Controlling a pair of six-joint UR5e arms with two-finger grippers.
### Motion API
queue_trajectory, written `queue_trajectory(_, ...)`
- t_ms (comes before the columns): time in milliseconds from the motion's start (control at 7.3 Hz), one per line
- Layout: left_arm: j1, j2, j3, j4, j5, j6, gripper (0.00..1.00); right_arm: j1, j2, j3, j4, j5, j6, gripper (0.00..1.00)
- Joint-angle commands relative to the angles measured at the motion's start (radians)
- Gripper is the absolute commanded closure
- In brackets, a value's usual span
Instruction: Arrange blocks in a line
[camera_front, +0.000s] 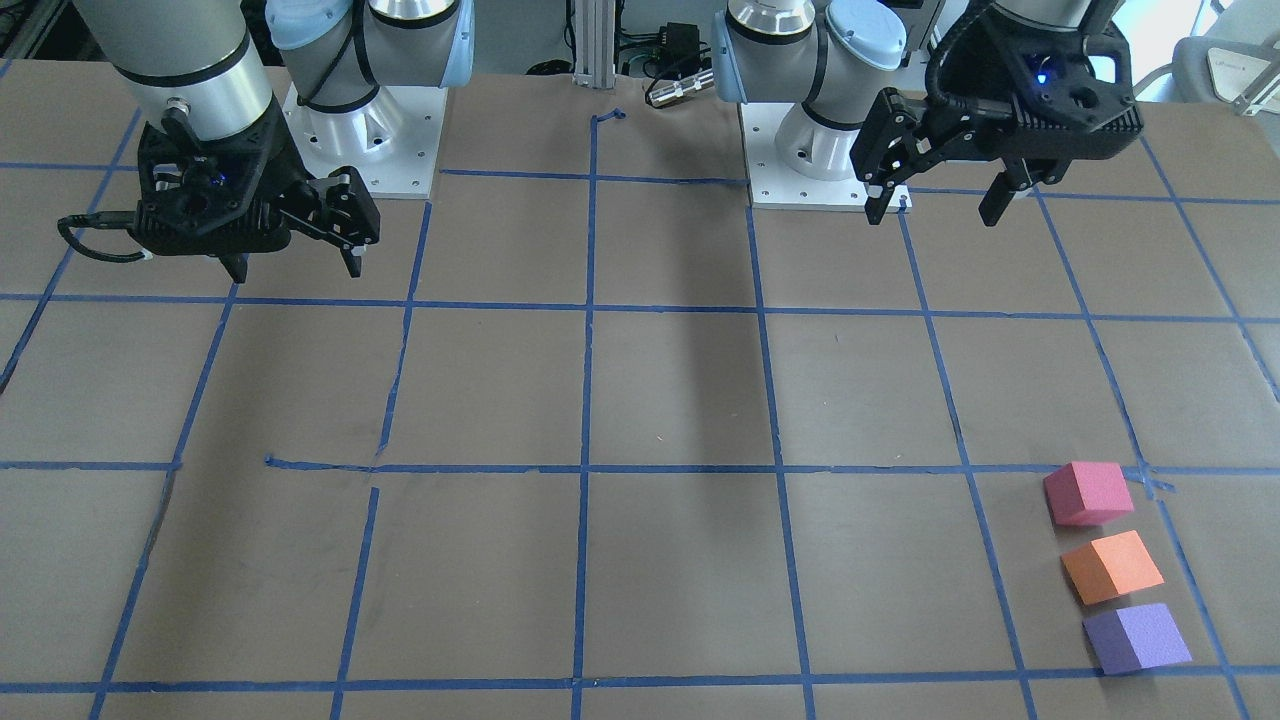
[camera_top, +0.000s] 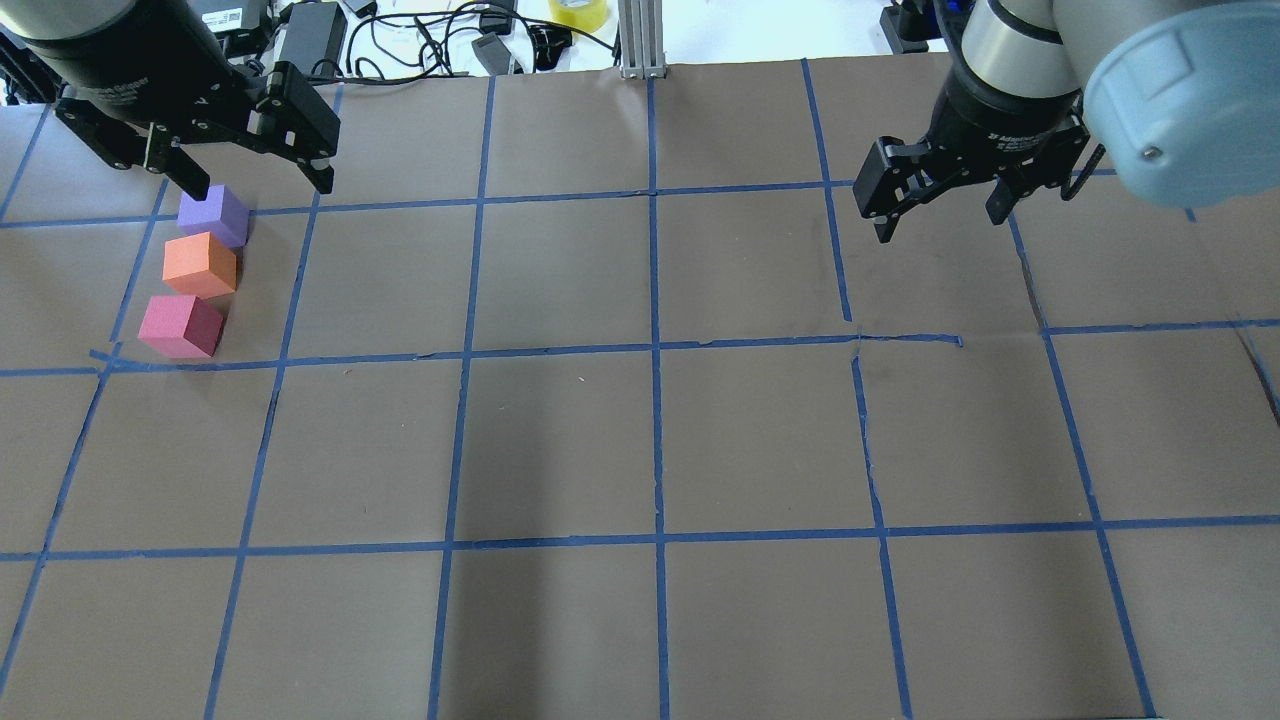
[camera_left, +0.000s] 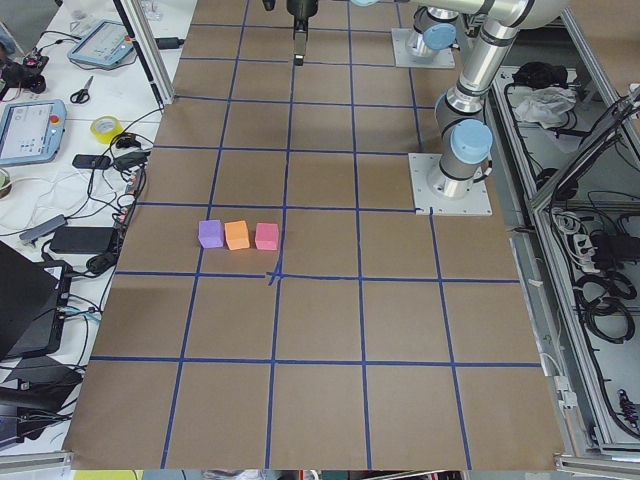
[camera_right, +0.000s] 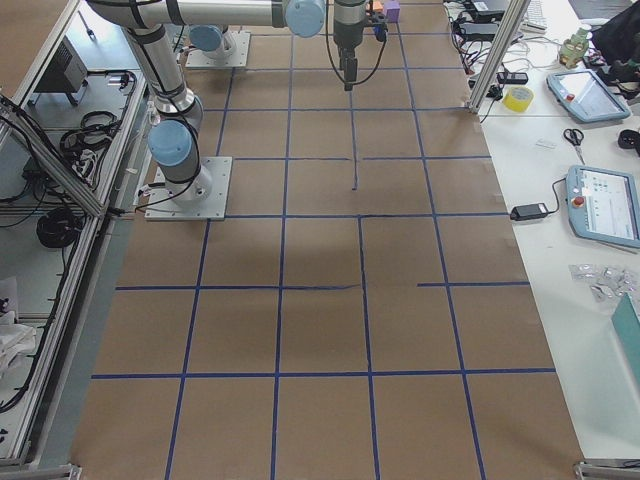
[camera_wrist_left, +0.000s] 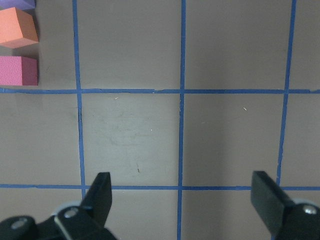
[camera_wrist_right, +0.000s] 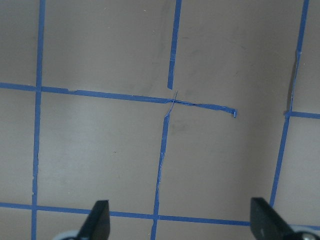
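Note:
Three foam cubes stand in a short straight row on the table's left side, close together: purple (camera_top: 212, 215), orange (camera_top: 200, 264), pinkish-red (camera_top: 182, 326). They also show in the front view as pinkish-red (camera_front: 1088, 492), orange (camera_front: 1111, 566) and purple (camera_front: 1136, 638). The left wrist view shows the orange cube (camera_wrist_left: 17, 27) and pinkish-red cube (camera_wrist_left: 19, 70) at its top left corner. My left gripper (camera_top: 260, 185) (camera_front: 934, 215) (camera_wrist_left: 184, 195) is open, empty and raised, apart from the cubes. My right gripper (camera_top: 940, 222) (camera_front: 298, 272) (camera_wrist_right: 180, 220) is open and empty over bare table on the right.
Brown paper with a blue tape grid (camera_top: 655, 350) covers the table. The arm bases (camera_front: 365, 140) (camera_front: 815, 150) stand at the robot's edge. Cables, a tape roll (camera_top: 578, 12) and tablets (camera_left: 30, 130) lie beyond the far edge.

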Motion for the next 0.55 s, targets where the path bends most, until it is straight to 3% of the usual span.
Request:
queue_trajectory(0, -0.003, 0.016, -0.01, 0.001, 0.005, 0.0, 0.0, -0.003, 0.0, 0.0, 0.0, 0.0, 0.0, 0.0)
queue_trajectory(411, -0.003, 0.016, -0.011, -0.003, 0.005, 0.0, 0.0, -0.002, -0.002, 0.002, 0.0, -0.002, -0.001, 0.0)
